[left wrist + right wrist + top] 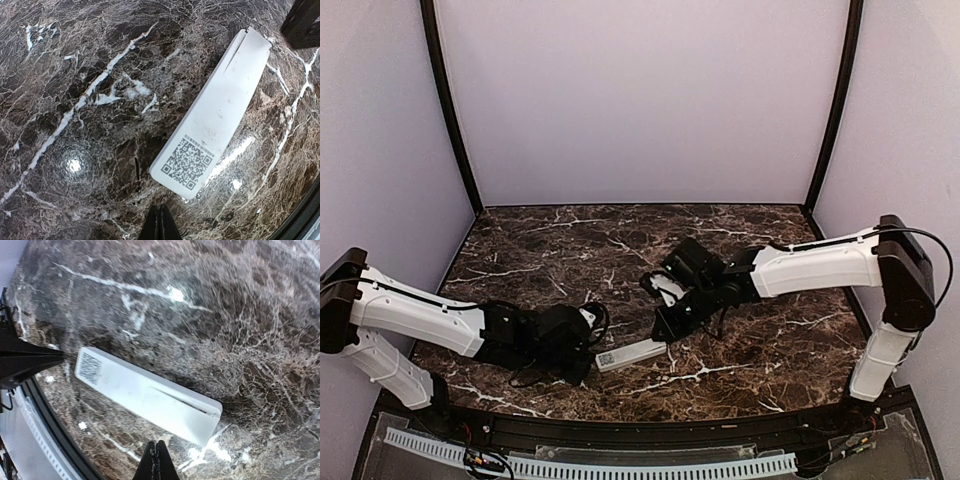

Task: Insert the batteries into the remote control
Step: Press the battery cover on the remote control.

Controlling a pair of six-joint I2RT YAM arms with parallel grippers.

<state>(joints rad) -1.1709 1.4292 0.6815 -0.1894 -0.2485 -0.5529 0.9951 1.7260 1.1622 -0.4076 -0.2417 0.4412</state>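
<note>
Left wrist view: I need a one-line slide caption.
White remote control lies back-up, QR label showing, on the dark marble table, just ahead of the shut left gripper.

QR code [183, 162] on the remote control [222, 102]

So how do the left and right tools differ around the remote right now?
The left tool points at the remote control's QR-label end; the right tool points at its seamed cover end. The left tool sits nearer the table's front edge, the right tool farther back. Both are shut and hold nothing.
</note>
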